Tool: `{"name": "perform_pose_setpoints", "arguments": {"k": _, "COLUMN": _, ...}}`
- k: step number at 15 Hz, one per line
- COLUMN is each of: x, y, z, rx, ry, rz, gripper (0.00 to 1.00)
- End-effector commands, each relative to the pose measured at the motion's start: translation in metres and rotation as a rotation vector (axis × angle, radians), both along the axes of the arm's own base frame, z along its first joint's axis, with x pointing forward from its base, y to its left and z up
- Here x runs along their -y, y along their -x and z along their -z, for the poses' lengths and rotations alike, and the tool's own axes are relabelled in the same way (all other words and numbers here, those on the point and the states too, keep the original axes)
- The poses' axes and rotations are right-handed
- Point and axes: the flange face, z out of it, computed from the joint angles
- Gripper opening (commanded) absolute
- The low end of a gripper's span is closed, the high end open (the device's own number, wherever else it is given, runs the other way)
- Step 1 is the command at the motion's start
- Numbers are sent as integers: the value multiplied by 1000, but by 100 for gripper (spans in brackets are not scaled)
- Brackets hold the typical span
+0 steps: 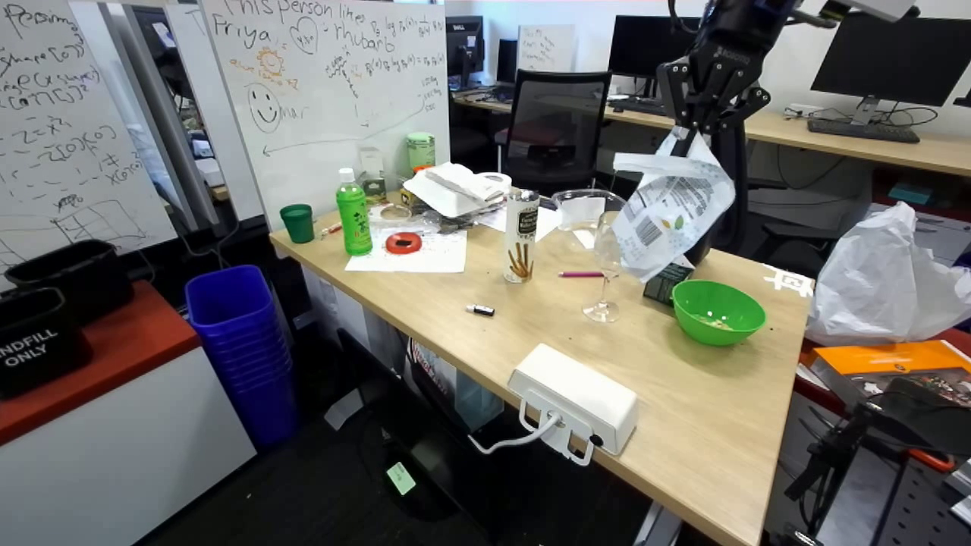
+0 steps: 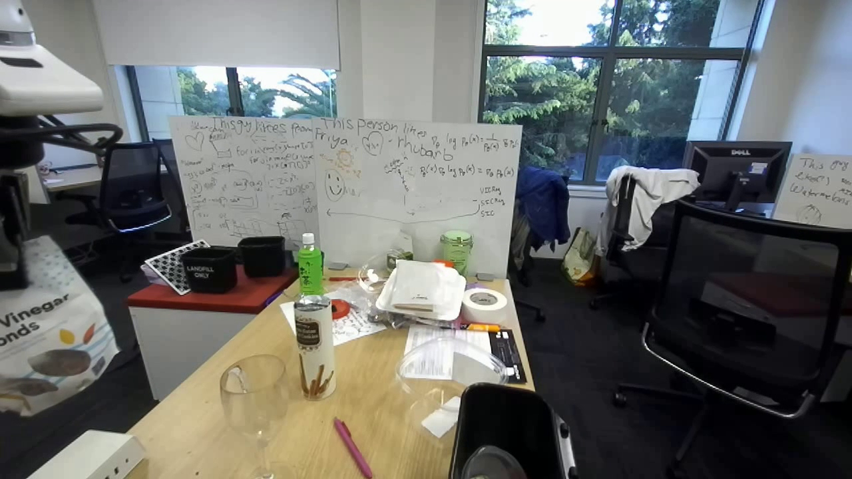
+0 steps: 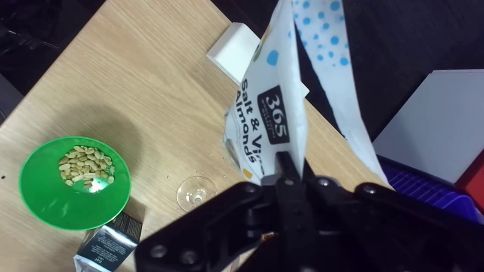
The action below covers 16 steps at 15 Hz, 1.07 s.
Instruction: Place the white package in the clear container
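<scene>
The white package is a crinkled almond bag (image 1: 671,212), which also shows in an exterior view (image 2: 50,326) and in the wrist view (image 3: 264,113). My gripper (image 1: 686,142) is shut on the bag's edge. In the wrist view the black fingertips (image 3: 297,162) pinch the bag with a fold between them. The bag hangs tilted above the table, with a torn strip hanging loose. The clear container (image 1: 567,216) is a see-through tub on the table, beyond the wine glass. It also shows in an exterior view (image 2: 426,392). It is out of view in the wrist view.
A wine glass (image 1: 603,280) and a tall cookie tin (image 1: 521,239) stand near the container. A green bowl (image 1: 719,312) holds nuts. A black bin (image 2: 506,426) stands beside the container. A white box (image 1: 574,394) sits at the table edge.
</scene>
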Motion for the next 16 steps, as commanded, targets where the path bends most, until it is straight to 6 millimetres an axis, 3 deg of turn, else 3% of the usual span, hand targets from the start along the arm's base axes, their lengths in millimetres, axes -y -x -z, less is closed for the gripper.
{"name": "perform_pose_setpoints", "arguments": {"k": 1, "x": 0, "y": 0, "z": 0, "rx": -1, "ry": 0, "rz": 0, "gripper": 2}}
{"name": "perform_pose_setpoints", "arguments": {"k": 6, "x": 18, "y": -34, "z": -34, "rx": 99, "ry": -52, "rz": 126, "gripper": 1}}
{"name": "perform_pose_setpoints", "arguments": {"k": 12, "x": 79, "y": -102, "z": -78, "rx": 258, "ry": -120, "rz": 478, "gripper": 1}}
{"name": "perform_pose_setpoints", "arguments": {"k": 16, "x": 117, "y": -142, "z": -87, "rx": 320, "ry": -113, "rz": 715, "gripper": 1}}
